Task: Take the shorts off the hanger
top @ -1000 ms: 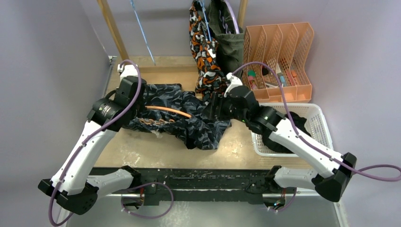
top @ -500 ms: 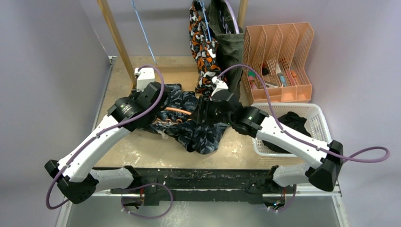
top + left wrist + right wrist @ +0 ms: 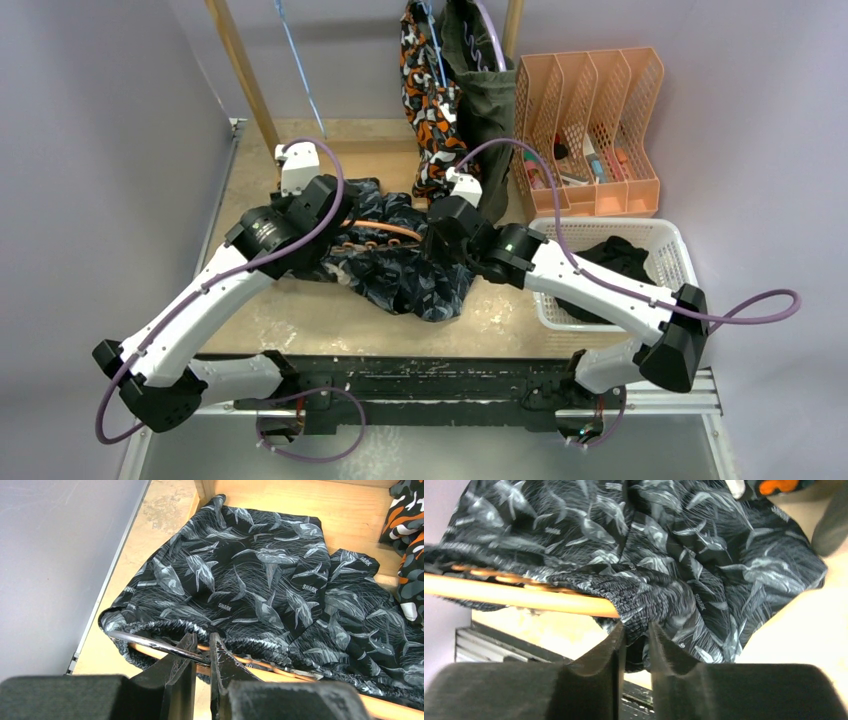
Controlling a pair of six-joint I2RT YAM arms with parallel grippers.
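The fingers [image 3: 181, 662] of the left gripper [image 3: 202, 642] are clenched on the thin chrome wire hook [image 3: 145, 642] of an orange-tan hanger bar [image 3: 524, 597]. Both lie at the left side of the pale wooden tabletop [image 3: 300, 310].

Just right of that grip, the dark navy-black shorts with a grey shark print [image 3: 410, 280] lie crumpled on the tabletop between the two arms. Their gathered elastic waistband [image 3: 639, 597] is wrapped around the bar.

The right gripper [image 3: 636, 630] sits at the bar's right end. Its fingers [image 3: 611, 647] are close together, with a fold of the waistband dipping to their tips. Whether they actually pinch the cloth cannot be told.

Behind it, at the back of the table, the orange-black-white blotch-patterned shorts [image 3: 430, 110] and the olive green shorts [image 3: 485, 90] hang side by side, touching.

Further right stands a peach plastic slotted organiser [image 3: 600, 100]. In front of it is a white plastic mesh basket [image 3: 680, 250] holding the plain black shorts [image 3: 620, 260].
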